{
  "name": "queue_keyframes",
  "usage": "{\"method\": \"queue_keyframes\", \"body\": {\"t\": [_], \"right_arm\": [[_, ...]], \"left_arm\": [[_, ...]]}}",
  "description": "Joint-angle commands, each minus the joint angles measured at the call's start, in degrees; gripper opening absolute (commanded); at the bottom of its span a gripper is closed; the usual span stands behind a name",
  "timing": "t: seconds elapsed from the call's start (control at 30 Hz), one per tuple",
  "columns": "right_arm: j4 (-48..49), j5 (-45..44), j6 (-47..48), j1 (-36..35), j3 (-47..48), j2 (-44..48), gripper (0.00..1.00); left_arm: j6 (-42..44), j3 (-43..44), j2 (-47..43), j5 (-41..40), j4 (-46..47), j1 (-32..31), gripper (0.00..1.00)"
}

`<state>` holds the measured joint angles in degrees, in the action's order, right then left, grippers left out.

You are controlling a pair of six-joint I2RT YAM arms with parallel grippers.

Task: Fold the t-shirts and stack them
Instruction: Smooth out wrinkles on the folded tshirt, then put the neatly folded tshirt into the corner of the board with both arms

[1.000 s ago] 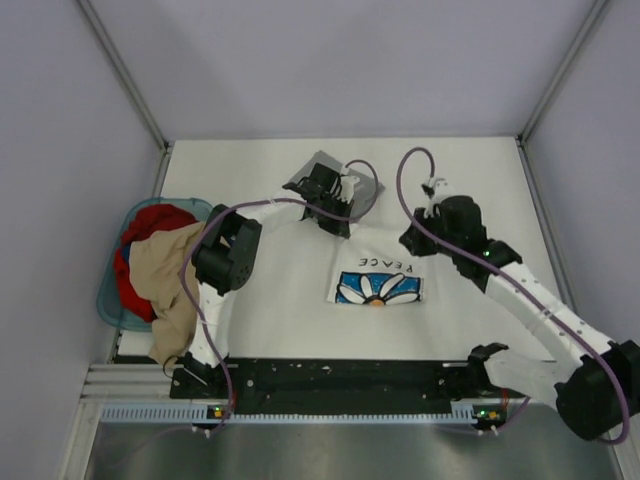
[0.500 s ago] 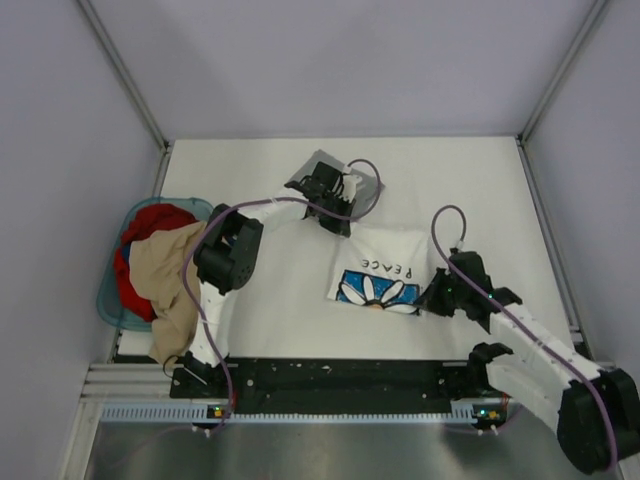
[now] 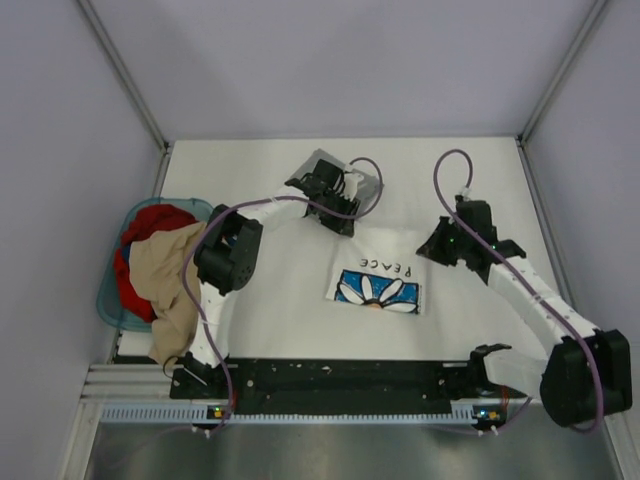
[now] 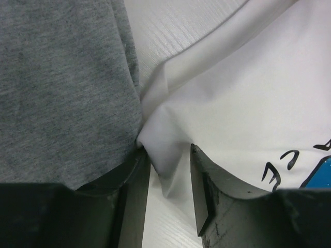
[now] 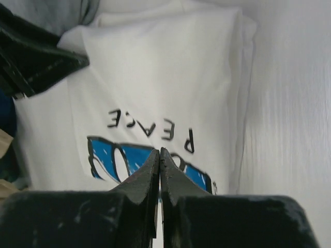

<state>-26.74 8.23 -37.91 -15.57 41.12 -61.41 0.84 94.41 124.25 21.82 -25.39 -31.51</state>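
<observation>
Left jaws: spread part way at the seam where the two tees meet. A fold of the white tee [image 3: 378, 268] at its far-left corner lies in the gap, loose, not pinched. The grey tee [image 4: 62, 88] presses against the outside of my left finger [image 4: 135, 196].

Right jaws: pressed together, nothing between them. They hang above the desk [image 3: 260, 300], just beside the white tee's right edge. The wrist view looks past the tips onto the daisy print [image 5: 111, 155] and the lettering [image 5: 150, 129].

White tee: folded into a rectangle at mid desk, print side up, print toward the near edge.

Grey tee: folded, just beyond the white tee at the far middle, touching its far-left corner.

In the way:
- My left arm [image 3: 225, 255] reaches diagonally across, and its wrist sits on top of the grey tee. From above, only the tee's far and right edges show.
- The left purple cable [image 3: 270, 202] arcs over the same spot.
- The right cable [image 3: 440, 175] loops up over bare desk beyond the white tee's right side, touching neither tee.
- In the right wrist view, the black body of the left jaws cuts into the upper left corner, right at the white tee's far corner.

Other things:
- A teal basket [image 3: 105, 300] sits at the desk's left edge, well apart from both tees.
- A red garment [image 3: 155, 225] is heaped in it.
- A tan one [image 3: 165, 280] lies on top and spills over the near rim.
</observation>
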Motion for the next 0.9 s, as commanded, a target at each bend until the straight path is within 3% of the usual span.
{"method": "queue_keyframes", "body": {"t": [0.0,0.17,0.23,0.3,0.37,0.47,0.53,0.63,0.7,0.87], "right_arm": [[13.8,8.4,3.9,4.7,4.0,-10.5,0.00],[21.8,10.8,1.5,7.7,7.2,-27.6,0.00],[21.7,9.0,2.0,9.5,9.2,-33.7,0.00],[20.9,12.7,2.1,10.8,12.6,-38.2,0.00],[20.6,13.9,2.7,9.4,13.9,-37.7,0.00],[14.9,8.6,6.9,6.6,17.0,-32.5,0.00],[11.1,5.4,8.8,6.1,17.6,-28.1,0.11],[8.0,-0.5,10.8,6.2,14.7,-20.6,0.39],[7.6,-3.0,12.5,6.1,11.7,-17.4,0.51],[8.5,-2.2,16.1,8.2,9.2,-22.3,0.61]], "left_arm": [[1.8,0.7,-6.3,0.1,-0.7,-0.1,0.43],[3.2,-1.4,-9.5,-3.3,-0.5,-0.6,0.47],[3.6,-1.9,-10.1,-4.2,-0.3,-0.7,0.50],[4.0,-1.9,-10.3,-4.7,-0.9,-0.6,0.51],[4.3,-2.1,-11.3,-4.9,-1.9,-0.6,0.51],[2.3,-4.9,-14.5,-5.0,-1.7,-0.6,0.52],[-0.6,-9.1,-16.6,-5.2,-0.1,-0.6,0.54],[-7.9,-14.6,-18.6,-5.3,2.3,-0.6,0.57],[-12.0,-17.1,-18.6,-4.5,2.6,-0.4,0.59],[-17.1,-20.0,-16.0,-3.0,6.1,-0.4,0.67]]}}
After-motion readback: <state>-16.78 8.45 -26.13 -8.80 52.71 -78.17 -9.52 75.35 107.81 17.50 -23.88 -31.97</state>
